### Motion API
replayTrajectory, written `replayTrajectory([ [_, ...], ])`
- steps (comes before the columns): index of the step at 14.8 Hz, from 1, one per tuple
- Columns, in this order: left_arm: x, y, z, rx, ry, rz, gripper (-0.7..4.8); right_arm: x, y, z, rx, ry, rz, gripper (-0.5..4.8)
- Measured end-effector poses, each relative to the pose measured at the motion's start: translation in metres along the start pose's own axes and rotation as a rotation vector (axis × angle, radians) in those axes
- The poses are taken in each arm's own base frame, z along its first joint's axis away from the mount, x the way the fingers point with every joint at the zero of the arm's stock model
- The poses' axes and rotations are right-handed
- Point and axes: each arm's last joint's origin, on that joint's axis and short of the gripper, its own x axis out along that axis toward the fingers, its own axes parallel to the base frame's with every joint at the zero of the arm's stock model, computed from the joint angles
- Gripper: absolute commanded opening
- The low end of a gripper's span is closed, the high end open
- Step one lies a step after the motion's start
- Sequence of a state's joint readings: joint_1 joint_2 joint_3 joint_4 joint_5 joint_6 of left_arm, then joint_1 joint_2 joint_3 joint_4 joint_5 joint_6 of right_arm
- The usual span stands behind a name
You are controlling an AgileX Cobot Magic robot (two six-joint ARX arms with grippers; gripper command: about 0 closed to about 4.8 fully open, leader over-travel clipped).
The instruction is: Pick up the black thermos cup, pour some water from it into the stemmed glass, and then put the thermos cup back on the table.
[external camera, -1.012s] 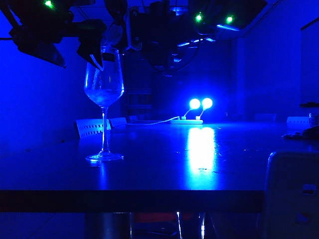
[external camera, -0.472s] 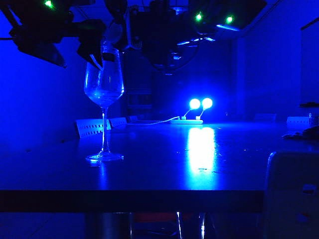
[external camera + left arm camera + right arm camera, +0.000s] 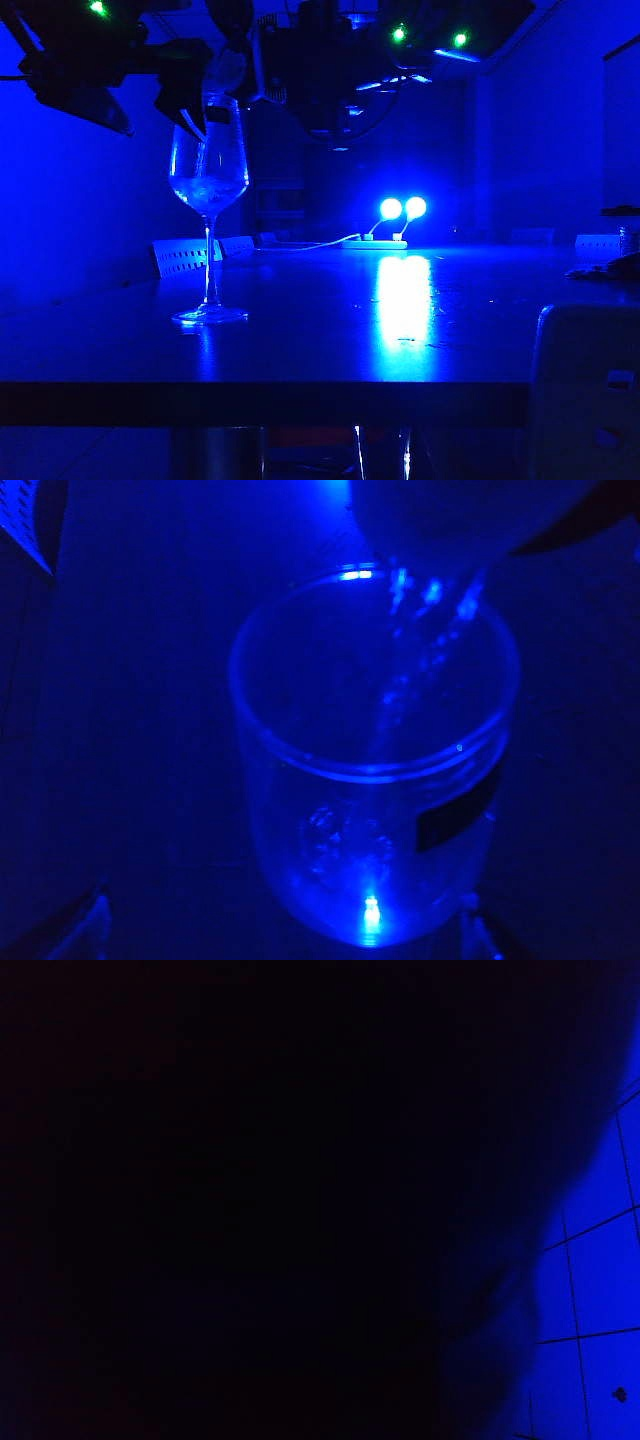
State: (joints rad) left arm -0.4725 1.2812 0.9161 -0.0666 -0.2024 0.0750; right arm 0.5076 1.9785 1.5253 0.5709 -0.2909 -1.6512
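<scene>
The stemmed glass (image 3: 209, 170) stands upright on the left of the dark table (image 3: 300, 350), partly filled with water. The black thermos cup (image 3: 285, 60) lies tipped above it, its mouth (image 3: 450, 515) over the rim. A thin stream of water (image 3: 400, 660) falls into the glass (image 3: 370, 760). My right gripper (image 3: 325, 75) is shut on the thermos cup, whose dark body (image 3: 250, 1200) fills the right wrist view and hides the jaws. My left gripper (image 3: 282, 925) is open beside the glass, one fingertip (image 3: 95, 920) showing at each side of the bowl. It is a dark shape (image 3: 185, 100) by the rim.
A power strip with two bright lamps (image 3: 400, 212) sits at the back of the table, throwing a glare across the middle. A pale perforated piece (image 3: 185, 256) lies behind the glass. A light box (image 3: 585, 390) stands at the front right, and small items (image 3: 620, 250) sit at the far right.
The water in the glass stands slightly higher than a second ago. Both arms and the thermos cup have kept still.
</scene>
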Motion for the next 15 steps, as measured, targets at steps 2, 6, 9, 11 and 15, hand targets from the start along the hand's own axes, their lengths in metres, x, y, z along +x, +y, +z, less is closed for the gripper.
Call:
replayTrajectory([
  [2, 0.0000, 0.0000, 0.0000, 0.000, 0.000, 0.000, 4.79, 0.0000, 0.0000, 0.0000, 0.000, 0.001, 0.000, 1.38],
  [6, 0.0000, 0.0000, 0.0000, 0.000, 0.000, 0.000, 4.79, -0.0001, -0.0011, -0.0003, -0.026, 0.002, -0.010, 1.38],
  [9, 0.0000, 0.0000, 0.0000, 0.000, 0.000, 0.000, 4.79, -0.0001, -0.0017, -0.0003, -0.030, 0.003, -0.015, 1.38],
  [11, 0.0000, 0.0000, 0.0000, 0.000, 0.000, 0.000, 4.79, -0.0001, -0.0017, -0.0003, -0.030, 0.002, -0.015, 1.38],
  [15, 0.0000, 0.0000, 0.0000, 0.000, 0.000, 0.000, 4.79, 0.0000, -0.0023, -0.0004, -0.032, 0.004, -0.022, 1.38],
])
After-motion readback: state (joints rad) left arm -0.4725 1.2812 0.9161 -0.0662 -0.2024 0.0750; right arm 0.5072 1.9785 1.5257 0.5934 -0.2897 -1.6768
